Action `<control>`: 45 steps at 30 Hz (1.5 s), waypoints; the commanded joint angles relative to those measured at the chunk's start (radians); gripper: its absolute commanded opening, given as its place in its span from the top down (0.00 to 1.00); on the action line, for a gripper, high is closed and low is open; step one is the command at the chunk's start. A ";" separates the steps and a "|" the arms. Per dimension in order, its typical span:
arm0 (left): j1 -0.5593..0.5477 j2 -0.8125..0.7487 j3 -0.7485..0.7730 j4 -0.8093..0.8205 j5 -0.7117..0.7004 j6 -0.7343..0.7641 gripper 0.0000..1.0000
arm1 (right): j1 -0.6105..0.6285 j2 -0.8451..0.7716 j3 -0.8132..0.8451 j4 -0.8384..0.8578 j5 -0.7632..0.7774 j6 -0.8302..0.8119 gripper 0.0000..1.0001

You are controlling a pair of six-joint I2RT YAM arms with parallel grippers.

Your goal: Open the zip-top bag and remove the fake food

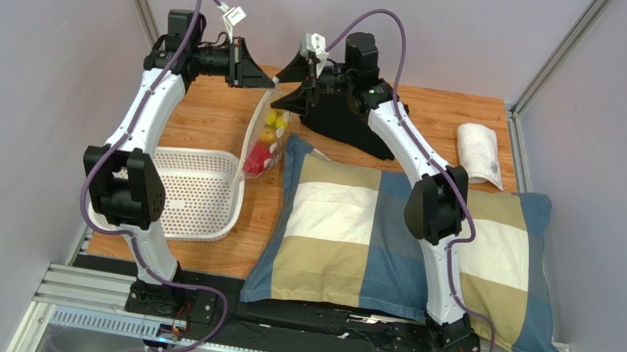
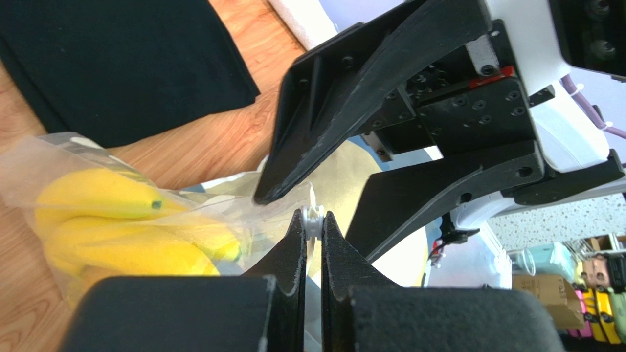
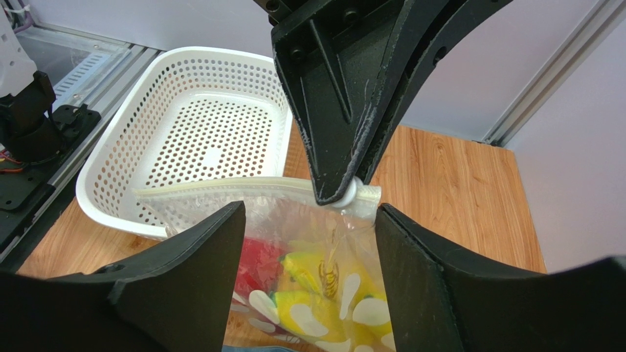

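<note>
Above the table (image 1: 446, 112): zip-top bag (image 3: 294, 220), fake food (image 3: 303, 268) inside; top edge pinched in closed left gripper (image 2: 314, 220); right gripper (image 3: 308, 213) open, beside that edge.

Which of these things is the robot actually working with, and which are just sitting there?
In the job:
- zip-top bag
- fake food inside it
- left tool, shut on the bag's top edge
- right tool, open on one side of the bag

Lying about:
- white perforated tray
- checked pillow
- folded black cloth
- rolled white towel
</note>
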State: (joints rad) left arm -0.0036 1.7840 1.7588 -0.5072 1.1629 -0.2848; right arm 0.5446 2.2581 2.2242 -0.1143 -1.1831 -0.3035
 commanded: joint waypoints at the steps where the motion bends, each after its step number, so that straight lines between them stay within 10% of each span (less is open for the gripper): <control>1: -0.027 -0.069 -0.009 0.015 0.047 0.024 1.00 | 0.008 0.043 0.028 0.096 -0.049 0.035 0.34; 7: -0.029 -0.074 -0.001 0.003 0.041 0.033 1.00 | 0.008 0.058 0.023 0.128 -0.070 0.063 0.64; 17: -0.029 -0.055 0.024 -0.047 0.032 0.064 1.00 | -0.012 0.034 0.006 0.076 -0.062 0.026 0.63; 22: -0.029 -0.051 0.037 -0.117 -0.008 0.116 1.00 | -0.017 0.034 0.002 0.085 -0.069 0.027 1.00; 45: -0.027 -0.397 -0.410 -0.053 -0.421 0.187 1.00 | -0.078 0.143 0.075 0.552 -0.027 0.553 1.00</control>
State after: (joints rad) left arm -0.0528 1.4738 1.4284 -0.4915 0.7963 -0.0681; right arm 0.5411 2.3981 2.2402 0.2241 -1.3090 0.1337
